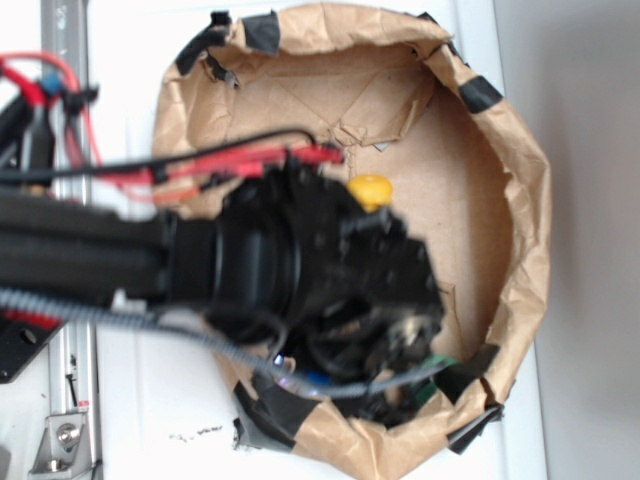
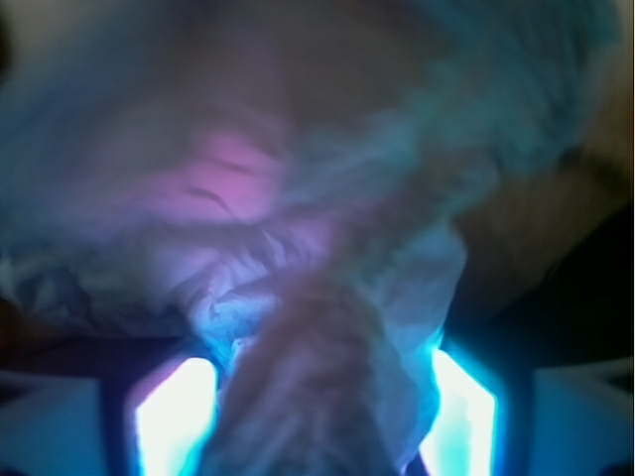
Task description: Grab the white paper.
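Gripper [image 2: 317, 397] sat low in brown bowl [image 1: 520, 180]; fingers [image 2: 174, 416] pinched white paper [image 2: 327, 297]. Duck [image 1: 370, 190] sat apart. Best: hold squeeze firm, lift straight up, avoid bowl's wall.

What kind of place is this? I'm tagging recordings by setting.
Probably a lab test bench: a white tabletop with a metal rail, and a brown crumpled-paper bin patched with black tape holding a yellow toy beneath the black robot arm.

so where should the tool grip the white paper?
On the bunched ridge of the white paper that runs between the glowing fingers, coming down at a slant from above. The wad is crumpled and irregular, so a raised fold gives the most to pinch. The exterior view hides it.
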Action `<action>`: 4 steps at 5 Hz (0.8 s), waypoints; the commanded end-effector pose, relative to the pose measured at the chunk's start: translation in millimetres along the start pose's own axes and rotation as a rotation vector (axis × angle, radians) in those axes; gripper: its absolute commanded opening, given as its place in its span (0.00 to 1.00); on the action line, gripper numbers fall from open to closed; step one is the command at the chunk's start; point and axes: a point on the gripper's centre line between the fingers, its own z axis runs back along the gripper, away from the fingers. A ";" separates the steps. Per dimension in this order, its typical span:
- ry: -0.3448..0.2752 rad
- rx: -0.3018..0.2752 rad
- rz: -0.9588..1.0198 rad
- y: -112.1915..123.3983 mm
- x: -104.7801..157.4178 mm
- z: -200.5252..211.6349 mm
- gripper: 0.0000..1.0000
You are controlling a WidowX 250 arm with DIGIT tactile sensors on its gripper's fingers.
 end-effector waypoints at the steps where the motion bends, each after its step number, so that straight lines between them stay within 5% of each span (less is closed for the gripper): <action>1: -0.083 0.001 -0.101 7.0 -8.6 14.4 0.00; 2: -0.193 -0.060 -0.151 18.9 8.7 53.9 0.00; 4: -0.454 -0.017 -0.233 47.7 27.1 140.1 0.00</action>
